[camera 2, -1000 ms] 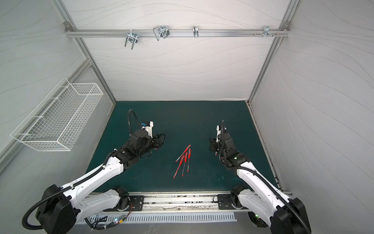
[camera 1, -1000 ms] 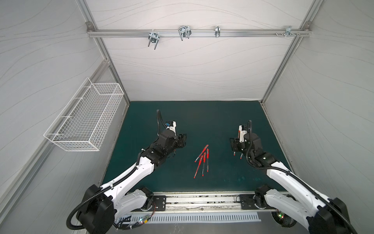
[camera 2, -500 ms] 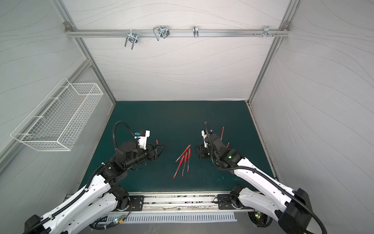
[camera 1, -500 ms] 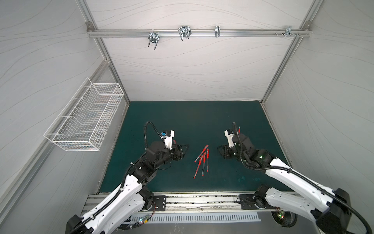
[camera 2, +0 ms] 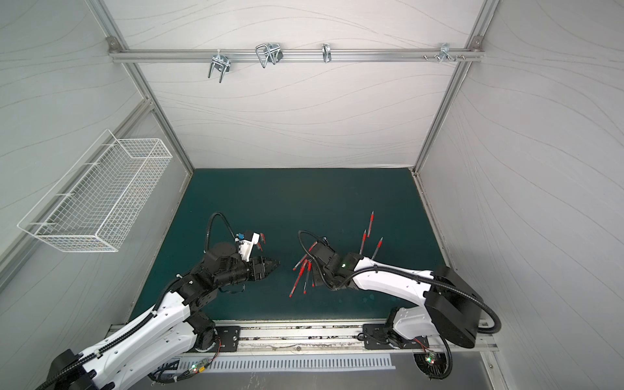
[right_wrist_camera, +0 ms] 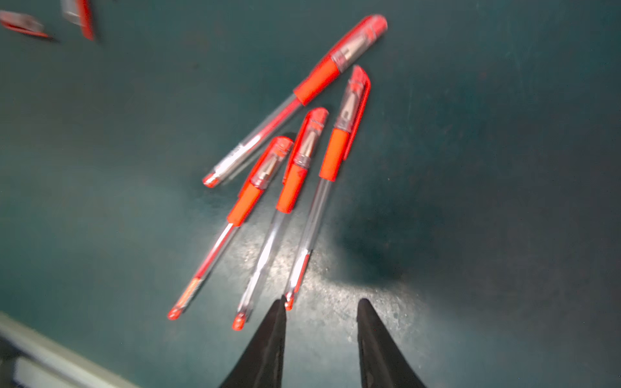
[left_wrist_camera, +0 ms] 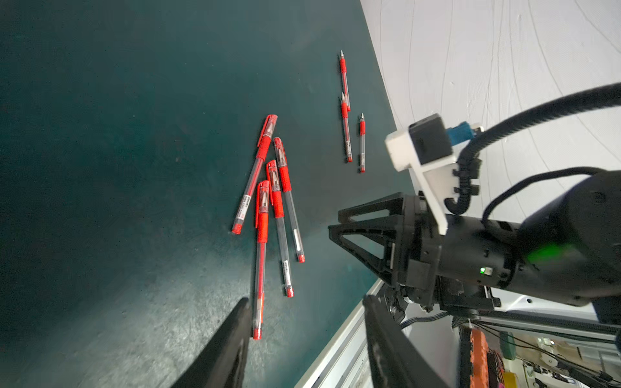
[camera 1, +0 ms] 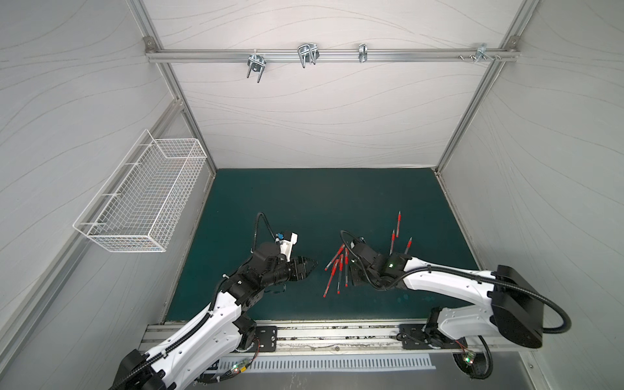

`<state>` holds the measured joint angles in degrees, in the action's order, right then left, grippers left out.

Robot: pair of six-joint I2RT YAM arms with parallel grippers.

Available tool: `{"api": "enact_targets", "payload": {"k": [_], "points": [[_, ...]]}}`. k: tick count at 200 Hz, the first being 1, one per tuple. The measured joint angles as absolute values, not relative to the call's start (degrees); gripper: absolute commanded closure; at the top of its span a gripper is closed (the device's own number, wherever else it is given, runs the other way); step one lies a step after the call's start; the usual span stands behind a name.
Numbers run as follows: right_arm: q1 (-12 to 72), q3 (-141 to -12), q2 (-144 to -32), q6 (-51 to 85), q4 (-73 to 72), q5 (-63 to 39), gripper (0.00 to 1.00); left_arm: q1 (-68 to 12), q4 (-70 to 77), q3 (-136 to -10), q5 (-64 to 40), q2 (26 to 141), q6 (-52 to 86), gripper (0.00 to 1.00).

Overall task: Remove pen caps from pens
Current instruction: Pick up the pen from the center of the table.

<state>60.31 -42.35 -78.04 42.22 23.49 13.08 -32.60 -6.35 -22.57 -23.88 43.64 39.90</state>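
Both reach low: left claw [camera 1: 312, 263], right claw [right_wrist_camera: 322, 300] parted, flanking pens [left_wrist_camera: 261, 231]

The 2 arms reach inward: left gripper [camera 1: 309, 265] points to 3 o'clock, right gripper [right_wrist_camera: 322, 302] to 9 o'clock, both with jaws parted and empty.

Both top views are bright and evenly lit: soft, diffuse light falls on the white walls [camera 1: 320, 118], hard shadows are scarce, and the wide-angle lens stretches the scene towards the edges. The left wrist view is sharp on the pens [left_wrist_camera: 268, 208], with a pale sheen on the green mat [left_wrist_camera: 168, 319] that fades to near black farther off. The right wrist view is smeared by motion blur, with speckled glare and one soft dark shadow on the mat.
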Motion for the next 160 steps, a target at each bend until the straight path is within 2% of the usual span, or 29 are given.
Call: {"api": "enact_targets", "payload": {"k": [71,160], "points": [[60.66,-46.41,-87.55,42.68,21.87,13.17,0.65,-31.03,-5.30,-21.10,-25.12,46.92,40.77,0.41],[60.66,-47.72,-91.20,42.17,21.50,13.30,0.79,-30.22,-4.45,-20.56,-25.10,47.42,40.75,0.41]]}}
